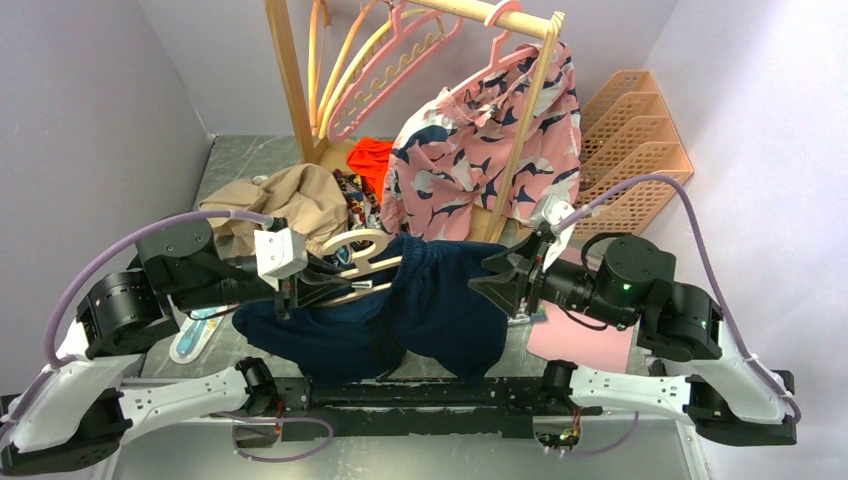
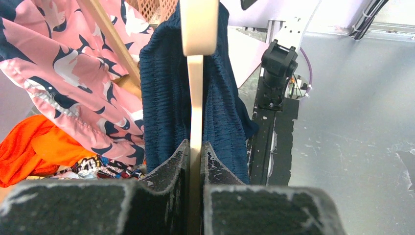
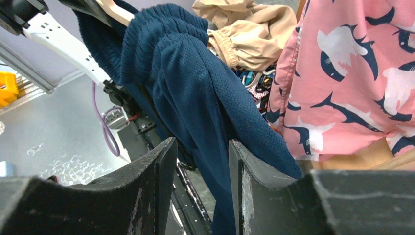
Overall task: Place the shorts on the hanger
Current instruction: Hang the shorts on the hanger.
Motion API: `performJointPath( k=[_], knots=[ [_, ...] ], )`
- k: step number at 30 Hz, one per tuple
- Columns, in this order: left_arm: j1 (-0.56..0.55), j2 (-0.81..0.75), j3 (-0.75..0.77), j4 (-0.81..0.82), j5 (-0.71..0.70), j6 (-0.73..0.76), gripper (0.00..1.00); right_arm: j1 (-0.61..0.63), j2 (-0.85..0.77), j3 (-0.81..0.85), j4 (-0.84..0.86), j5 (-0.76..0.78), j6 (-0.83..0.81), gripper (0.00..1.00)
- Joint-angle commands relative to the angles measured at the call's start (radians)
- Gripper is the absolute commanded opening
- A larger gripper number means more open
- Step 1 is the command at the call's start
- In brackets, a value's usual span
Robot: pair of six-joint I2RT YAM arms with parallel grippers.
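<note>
Lilac walls, perhaps marbled grey table, wooden clothes rail.

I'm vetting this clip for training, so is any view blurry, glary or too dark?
Top external: even light, sharp, though the shorts read as a dark mass. Left wrist: the hanger looks washed out, nearly featureless. Right wrist: mesh weave crisp, no glare.

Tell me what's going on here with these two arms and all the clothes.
The left gripper is shut on the cream hanger and holds it up in the air. The navy shorts are bunched over the hanger's far end and hang down from it. The right gripper is open, right up against the hanging fabric and not clamped on it. Pink printed shorts hang on the wooden rack behind.
</note>
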Motion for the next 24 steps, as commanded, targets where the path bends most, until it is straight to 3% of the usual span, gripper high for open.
performJointPath(
  k=[1, 11, 24],
  knots=[
    [0.001, -0.004, 0.034, 0.059, -0.008, -0.016, 0.07, 0.002, 0.004, -0.02, 0.022, 0.026, 0.009, 0.47],
    [0.001, 0.005, 0.043, 0.077, 0.009, -0.016, 0.07, 0.001, 0.046, -0.048, 0.087, 0.013, -0.004, 0.46],
    [0.001, -0.005, 0.044, 0.075, 0.005, -0.018, 0.07, 0.002, 0.03, -0.07, 0.085, 0.166, 0.003, 0.48]
  ],
)
